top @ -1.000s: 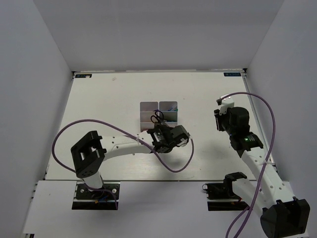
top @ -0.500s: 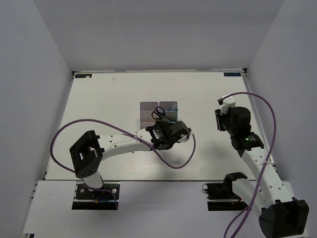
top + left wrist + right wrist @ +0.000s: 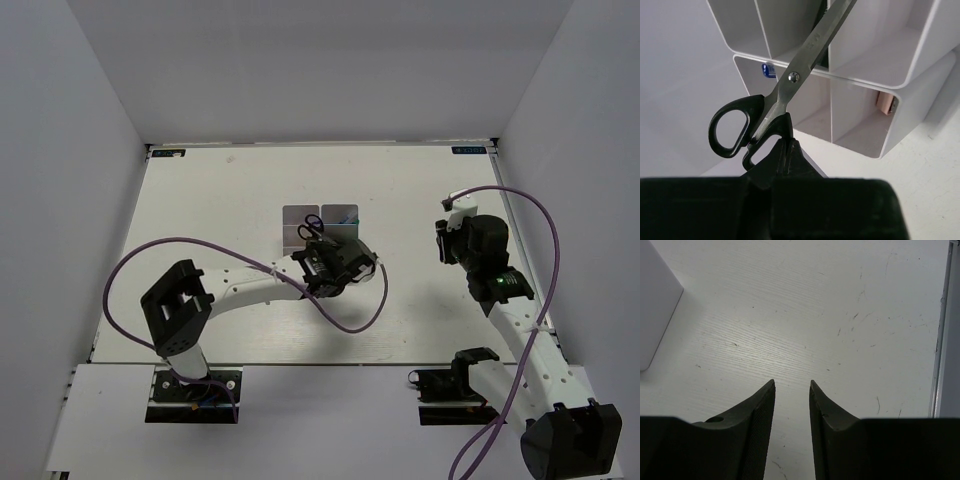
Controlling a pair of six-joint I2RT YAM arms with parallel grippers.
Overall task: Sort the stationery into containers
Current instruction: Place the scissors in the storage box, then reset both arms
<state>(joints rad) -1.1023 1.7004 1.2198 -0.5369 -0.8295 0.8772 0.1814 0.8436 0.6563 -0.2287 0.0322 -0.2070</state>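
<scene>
1 pr scissors [image 3: 790, 85], 1 white bin block [image 3: 935, 40], 2 arms [image 3: 250, 290] [image 3: 512, 315], 2 purple cables [image 3: 130, 265] [image 3: 545, 220]

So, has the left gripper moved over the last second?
Yes. The left gripper, shut on the scissors, has moved up the top view, further over the containers.

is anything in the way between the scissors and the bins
Nothing visible does. The left gripper holds the scissors by the handle, and the blades cross the rim of the bins. The tip runs out of the wrist view, so which compartment it is over cannot be told.
</scene>
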